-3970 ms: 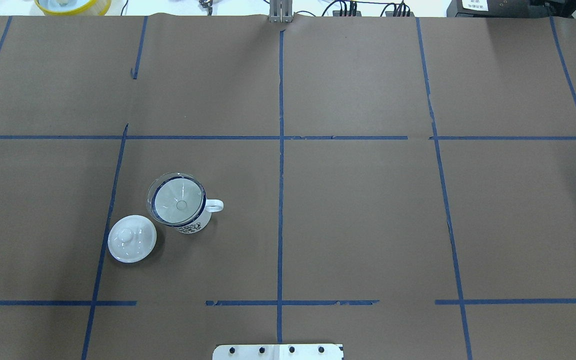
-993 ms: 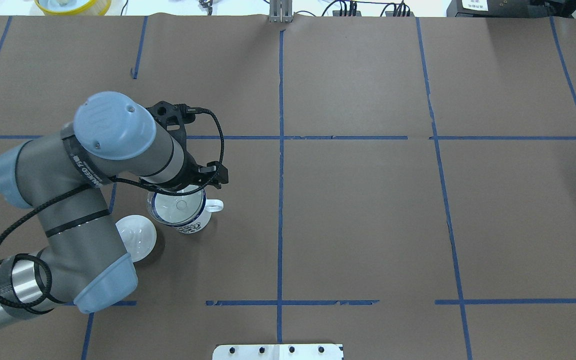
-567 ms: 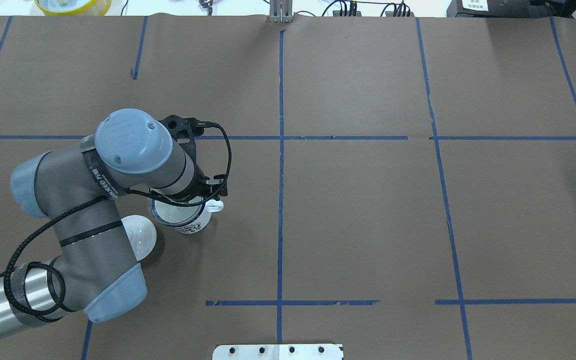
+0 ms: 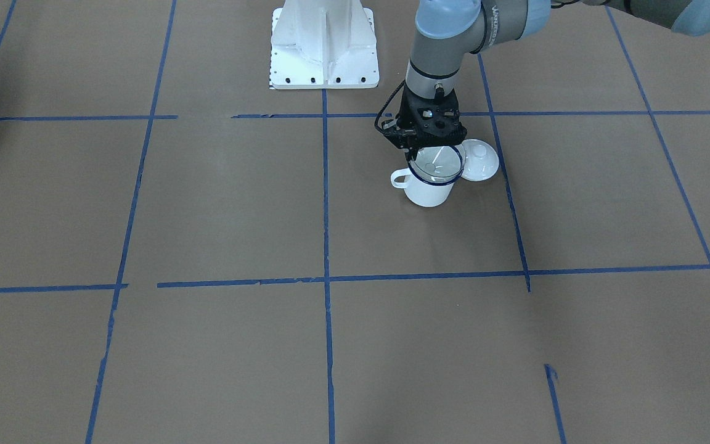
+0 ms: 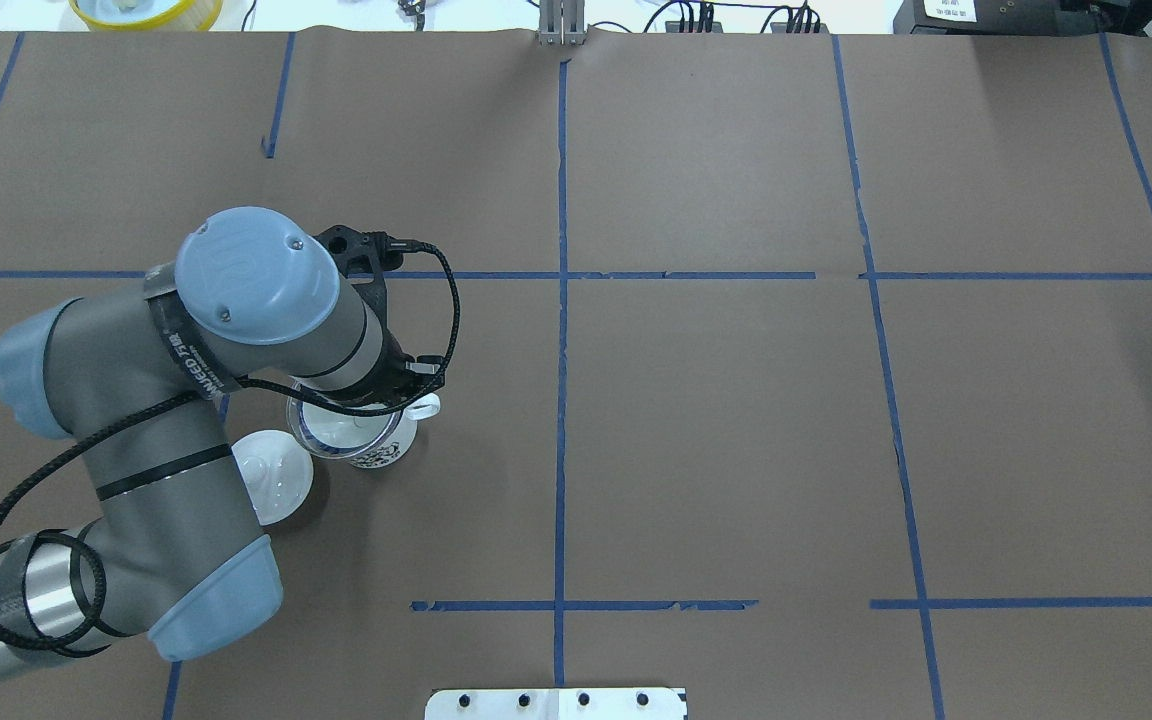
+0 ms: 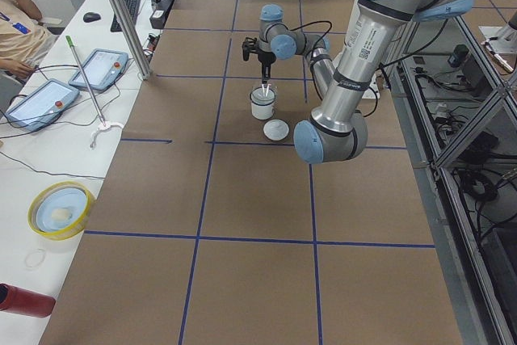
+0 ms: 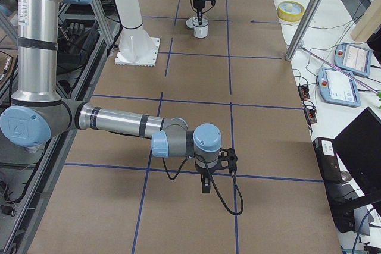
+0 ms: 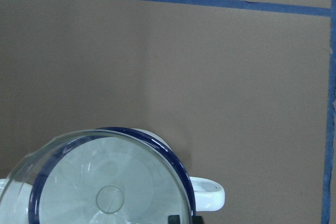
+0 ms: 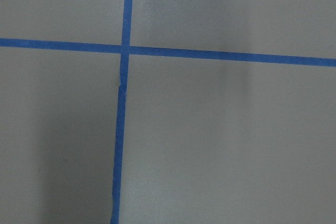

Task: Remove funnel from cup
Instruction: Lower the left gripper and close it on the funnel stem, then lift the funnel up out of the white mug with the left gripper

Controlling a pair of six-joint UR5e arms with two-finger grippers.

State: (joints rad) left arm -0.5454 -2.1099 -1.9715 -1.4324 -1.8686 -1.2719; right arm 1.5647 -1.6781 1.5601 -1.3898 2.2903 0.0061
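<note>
The white enamel cup with a dark blue rim stands on the brown table, its handle pointing toward the table's middle. The clear funnel sits in its mouth, tilted, with one edge raised off the blue rim. In the left wrist view the funnel is offset from the cup. My left gripper points straight down and is shut on the funnel's near rim. My right gripper hangs over bare table far from the cup. I cannot tell whether it is open or shut.
A white round knobbed lid lies on the table right beside the cup, partly under my left forearm. Blue tape lines cross the brown table. The robot's white base stands behind the cup.
My left arm came in, lowered onto the cup and closed on the funnel's rim. In the last half second it rose and shifted slightly left, tilting the funnel and nudging the cup.
</note>
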